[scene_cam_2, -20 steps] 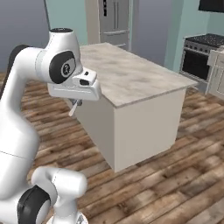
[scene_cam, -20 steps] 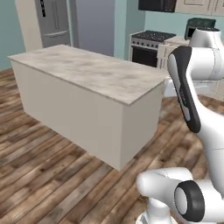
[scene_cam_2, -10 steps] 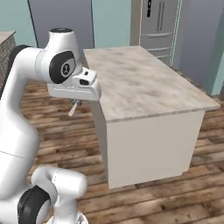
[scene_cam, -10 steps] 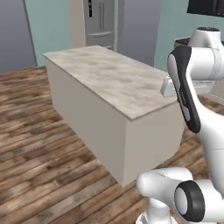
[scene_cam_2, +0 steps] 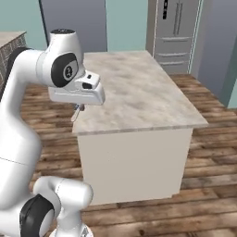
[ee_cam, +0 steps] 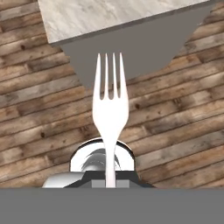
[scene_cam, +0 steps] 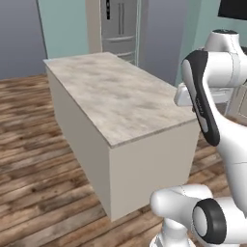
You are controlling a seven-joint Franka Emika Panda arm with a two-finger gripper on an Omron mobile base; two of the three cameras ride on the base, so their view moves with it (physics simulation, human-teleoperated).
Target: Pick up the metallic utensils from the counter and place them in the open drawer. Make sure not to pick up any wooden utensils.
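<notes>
My gripper (ee_cam: pixel 110 176) is shut on the handle of a pale silver fork (ee_cam: pixel 110 113), one of the metallic utensils, whose tines point away from the hand. Beyond the tines lie the wood floor and a corner of the counter (ee_cam: pixel 105 15). In the right base view the gripper (scene_cam_2: pixel 79 109) hangs off the near left corner of the counter (scene_cam_2: pixel 134 92), with the fork (scene_cam_2: pixel 74 115) poking down and left. The left base view has the hand (scene_cam: pixel 185 95) at the right edge of the counter (scene_cam: pixel 116 96). The open drawer and the wooden utensils are out of view.
The counter is a free-standing island with a bare marbled top and plain cream sides. Wood plank floor (scene_cam: pixel 34 164) runs all around it. A steel fridge (scene_cam: pixel 118 29) stands behind it against the teal wall, also seen as the fridge (scene_cam_2: pixel 176 28).
The whole picture has shifted as the base drives around the island, bringing its short end to the front. The arm keeps its pose with the fork in the gripper.
</notes>
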